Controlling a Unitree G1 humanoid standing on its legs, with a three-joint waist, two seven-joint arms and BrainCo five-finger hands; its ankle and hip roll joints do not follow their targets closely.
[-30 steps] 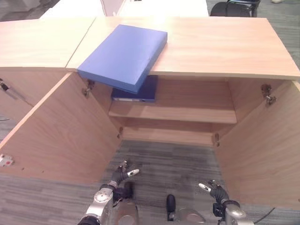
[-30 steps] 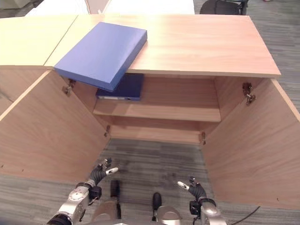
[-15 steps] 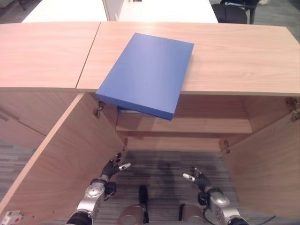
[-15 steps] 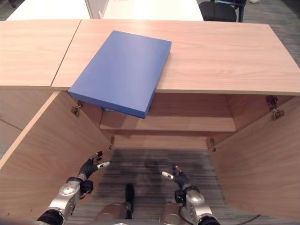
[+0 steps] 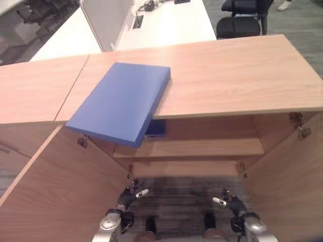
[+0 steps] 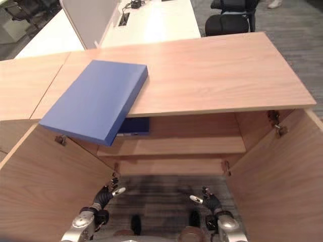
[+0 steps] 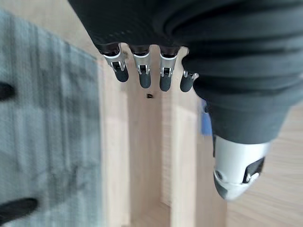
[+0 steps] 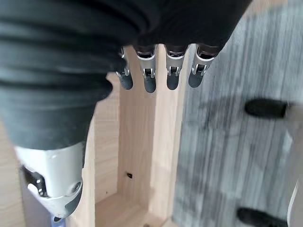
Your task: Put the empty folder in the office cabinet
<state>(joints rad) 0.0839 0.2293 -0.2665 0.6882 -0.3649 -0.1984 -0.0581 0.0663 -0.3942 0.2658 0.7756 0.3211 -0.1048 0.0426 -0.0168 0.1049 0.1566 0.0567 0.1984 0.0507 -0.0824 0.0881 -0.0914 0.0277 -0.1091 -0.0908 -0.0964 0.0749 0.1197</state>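
Left eye view: a flat blue rectangular folder (image 5: 118, 102) lay on the top of the light wooden office cabinet (image 5: 237, 75), its near corner jutting out past the front edge above the open left door (image 5: 55, 186). A second, darker blue folder (image 5: 156, 127) rested on the inner shelf (image 5: 202, 147), partly hidden beneath the first. My left hand (image 5: 127, 197) and my right hand (image 5: 231, 202) hung low before the opening, above the grey carpet (image 5: 176, 194), both well apart from the folder.

Right eye view: the same arrangement, with the open right door (image 6: 282, 176) at the side.

Left wrist view: my left hand's fingers (image 7: 144, 75) were straight and relaxed, holding nothing, with the cabinet's interior past them.

Right wrist view: my right hand's fingers (image 8: 173, 75) were likewise extended and empty.
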